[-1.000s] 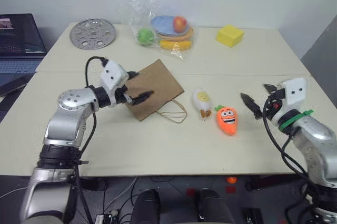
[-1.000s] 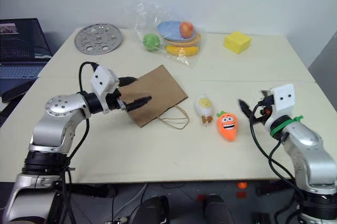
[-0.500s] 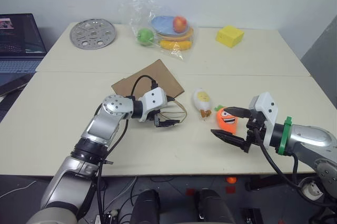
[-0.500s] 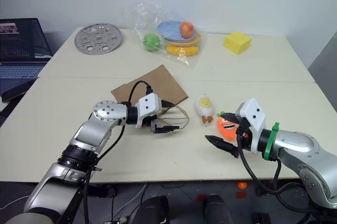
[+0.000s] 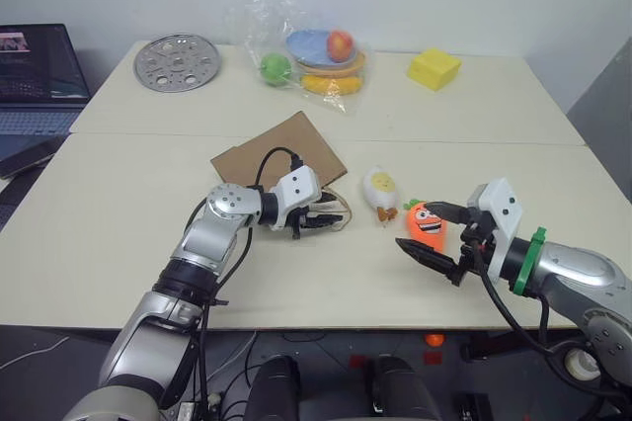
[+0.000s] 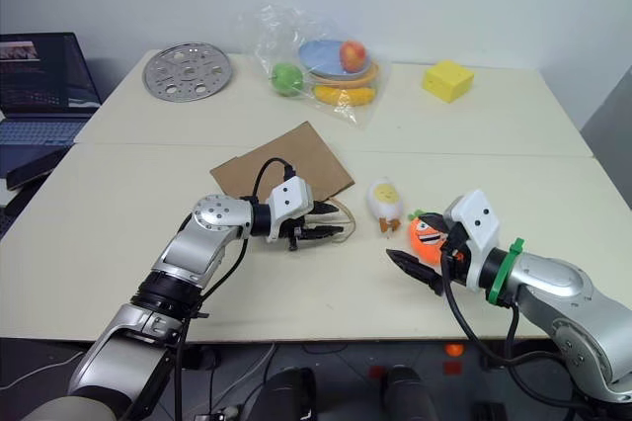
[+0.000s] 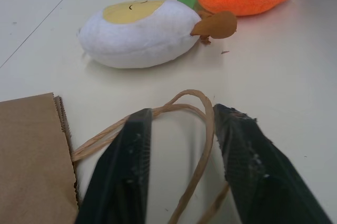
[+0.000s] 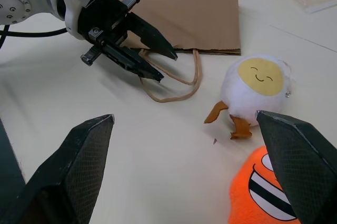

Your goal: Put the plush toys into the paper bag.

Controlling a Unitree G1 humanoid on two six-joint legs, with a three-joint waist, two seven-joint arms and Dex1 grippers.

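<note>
Nearest, the right hand (image 5: 434,235) hung low over the bench (image 5: 118,243) with its two black fingers spread wide, one on either side of the near end of the orange carrot toy (image 5: 427,223), which lay on its side and was not yet gripped. Just left of the carrot lay the white-and-yellow egg toy (image 5: 380,192), also loose on the bench. Left again, the left hand (image 6: 321,230) reached across at the loop handles (image 7: 197,129) of the paper bag (image 5: 276,149); its fingers (image 7: 126,171) stood on either side of the twisted loops, part closed, and whether they had the paper pinched could not be told. The bag itself lay flat and shut, its handles trailing toward the toys. Farther back sat a clear plastic bag of fruit (image 5: 306,50), a perforated metal disc (image 5: 175,62) to the far left and a yellow block (image 5: 433,67) to the far right.

So nothing of the task was done: both toys were outside, and the bag would likely have to be lifted or opened before either could go in.

Against a second before, the left hand had come off the bag's flat face and dropped to the handles, narrowing its fingers within the last half second. The right hand had swung in from the right edge to flank the carrot, fingers as wide as before. Neither bag nor toys had shifted.
</note>
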